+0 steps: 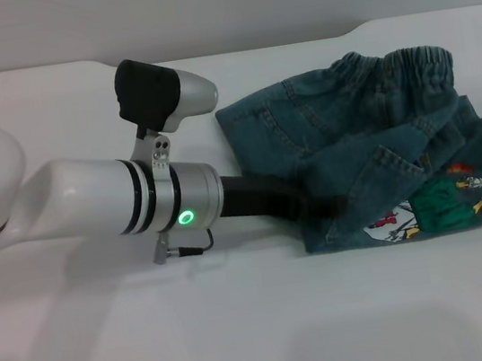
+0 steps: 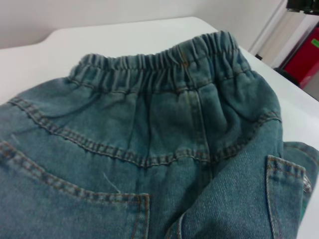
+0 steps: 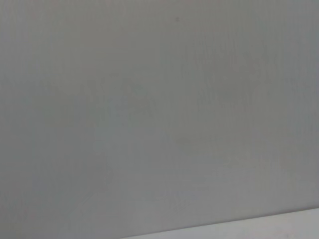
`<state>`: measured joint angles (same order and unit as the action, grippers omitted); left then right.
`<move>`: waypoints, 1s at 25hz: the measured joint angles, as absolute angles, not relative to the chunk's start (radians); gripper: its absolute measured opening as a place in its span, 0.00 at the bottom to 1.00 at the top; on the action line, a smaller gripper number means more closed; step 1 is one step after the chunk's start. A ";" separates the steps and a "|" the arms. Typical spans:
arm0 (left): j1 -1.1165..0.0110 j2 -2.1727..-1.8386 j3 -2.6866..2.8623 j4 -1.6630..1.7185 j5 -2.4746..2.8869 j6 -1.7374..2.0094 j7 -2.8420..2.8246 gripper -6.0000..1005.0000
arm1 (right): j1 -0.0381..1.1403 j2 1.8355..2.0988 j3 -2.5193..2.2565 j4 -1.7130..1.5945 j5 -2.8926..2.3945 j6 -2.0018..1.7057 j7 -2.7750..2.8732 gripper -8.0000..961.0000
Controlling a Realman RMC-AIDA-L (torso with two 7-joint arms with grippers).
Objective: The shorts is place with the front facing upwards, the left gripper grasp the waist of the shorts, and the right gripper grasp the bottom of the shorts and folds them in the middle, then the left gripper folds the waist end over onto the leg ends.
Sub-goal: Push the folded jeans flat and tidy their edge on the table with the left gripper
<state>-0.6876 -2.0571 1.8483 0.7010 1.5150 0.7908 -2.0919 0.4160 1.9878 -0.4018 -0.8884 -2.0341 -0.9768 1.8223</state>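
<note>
The blue denim shorts (image 1: 372, 147) lie bunched at the right of the white table (image 1: 247, 343). Their gathered elastic waist (image 1: 396, 62) is at the far side. The leg ends, with the red, white and green cartoon print (image 1: 432, 211), are at the near right, and a stitched hem (image 1: 401, 156) runs slantwise across the middle. My left arm reaches in from the left, and its black gripper (image 1: 267, 199) runs into the shorts' near left edge, its tip in view over the denim. The left wrist view is filled by the waist (image 2: 164, 64) and seams below it. My right gripper is out of view.
The table's back edge (image 1: 204, 52) meets a pale wall just behind the shorts. The left wrist view shows a red object (image 2: 304, 59) beyond the table's corner. Only a plain grey surface shows in the right wrist view.
</note>
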 joint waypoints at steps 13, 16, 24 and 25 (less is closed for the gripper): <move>-0.687 -2.055 1.776 0.704 1.596 0.796 -2.106 0.80 | 0.416 1.988 -0.402 -0.883 -2.034 -0.973 1.822 0.48; -0.686 -2.055 1.764 0.708 1.605 0.797 -2.107 0.80 | 0.416 1.988 -0.402 -0.883 -2.034 -0.973 1.822 0.48; -0.685 -2.052 1.747 0.705 1.611 0.828 -2.106 0.80 | 0.416 1.988 -0.402 -0.884 -2.034 -0.972 1.822 0.48; -0.685 -2.052 1.747 0.705 1.611 0.828 -2.106 0.80 | 0.416 1.988 -0.402 -0.883 -2.034 -0.972 1.822 0.48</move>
<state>-0.6854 -2.0517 1.7473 0.7055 1.6108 0.8280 -2.1057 0.4156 1.9879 -0.4018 -0.8835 -2.0341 -0.9723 1.8222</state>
